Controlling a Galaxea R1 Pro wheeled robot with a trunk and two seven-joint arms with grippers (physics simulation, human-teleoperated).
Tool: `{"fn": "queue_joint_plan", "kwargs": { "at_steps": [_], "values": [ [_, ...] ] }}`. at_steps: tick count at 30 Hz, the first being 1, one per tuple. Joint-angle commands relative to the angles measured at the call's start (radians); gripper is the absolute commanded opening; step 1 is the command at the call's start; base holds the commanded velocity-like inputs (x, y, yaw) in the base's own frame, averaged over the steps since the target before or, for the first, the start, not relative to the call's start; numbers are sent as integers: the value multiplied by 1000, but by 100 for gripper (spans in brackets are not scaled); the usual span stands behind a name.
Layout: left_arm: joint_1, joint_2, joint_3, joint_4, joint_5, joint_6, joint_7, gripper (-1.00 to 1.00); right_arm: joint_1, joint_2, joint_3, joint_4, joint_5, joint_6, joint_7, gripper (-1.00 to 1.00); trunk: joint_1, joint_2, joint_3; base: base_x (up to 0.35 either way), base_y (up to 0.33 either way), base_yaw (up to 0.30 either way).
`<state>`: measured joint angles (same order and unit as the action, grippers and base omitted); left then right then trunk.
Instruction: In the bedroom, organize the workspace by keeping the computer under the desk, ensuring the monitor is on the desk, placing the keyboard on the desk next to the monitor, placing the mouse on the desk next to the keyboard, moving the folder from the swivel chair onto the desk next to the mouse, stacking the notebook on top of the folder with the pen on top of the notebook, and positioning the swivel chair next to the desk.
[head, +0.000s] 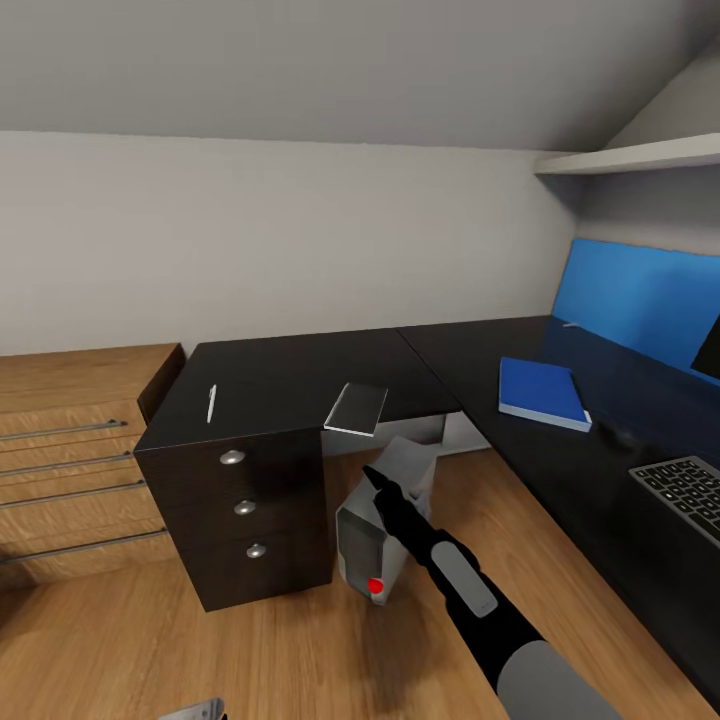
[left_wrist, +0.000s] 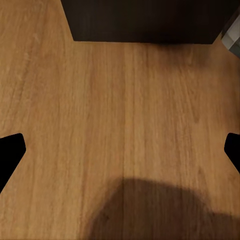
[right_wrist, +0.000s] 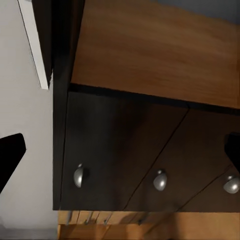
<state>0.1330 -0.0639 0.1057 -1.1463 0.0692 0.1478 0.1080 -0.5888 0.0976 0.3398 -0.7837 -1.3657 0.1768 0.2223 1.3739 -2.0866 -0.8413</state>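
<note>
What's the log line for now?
right gripper: open, free | notebook: desk edge | pen: desk | folder: desk

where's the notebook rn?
Head view: the notebook lies flat at the front edge of the desk, near its inner corner, right of the pen and above the computer.

I see a warm wood-grain floor (head: 300, 650) with a soft sheen, and a table (head: 290, 375) topped in smooth, faintly glossy black. Its drawers (head: 245, 510) carry brushed metal knobs (head: 233, 457). The notebook (head: 356, 408) has a glossy grey cover; the folder (head: 541, 391) looks matt blue.
</note>
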Motion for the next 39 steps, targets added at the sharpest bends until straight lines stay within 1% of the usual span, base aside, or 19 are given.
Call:
{"fn": "queue_joint_plan", "kwargs": {
  "at_steps": [1,6,15,22,30,39],
  "values": [
    [0,-1,1,-3,7,5,2,100,-1,0,5,0,-9,3,9,100,0,0,-1,0,0,0],
    [0,-1,1,-2,7,6,2,100,-1,-1,14,-2,-9,3,32,100,0,0,-1,0,0,0],
    [0,-1,1,-1,7,6,2,100,-1,-2,16,-3,-8,3,47,100,0,0,-1,0,0,0],
    [0,1,2,0,7,6,3,100,-1,-2,15,-3,-6,-3,50,100,-27,49,21,0,0,0],
    [0,1,2,14,8,6,4,100,-1,-5,12,-3,-6,-37,49,100,-58,105,46,0,0,0],
    [0,1,2,17,8,6,4,100,-1,-5,12,-2,-6,-49,49,100,-92,168,74,0,0,0]
  ]
}}
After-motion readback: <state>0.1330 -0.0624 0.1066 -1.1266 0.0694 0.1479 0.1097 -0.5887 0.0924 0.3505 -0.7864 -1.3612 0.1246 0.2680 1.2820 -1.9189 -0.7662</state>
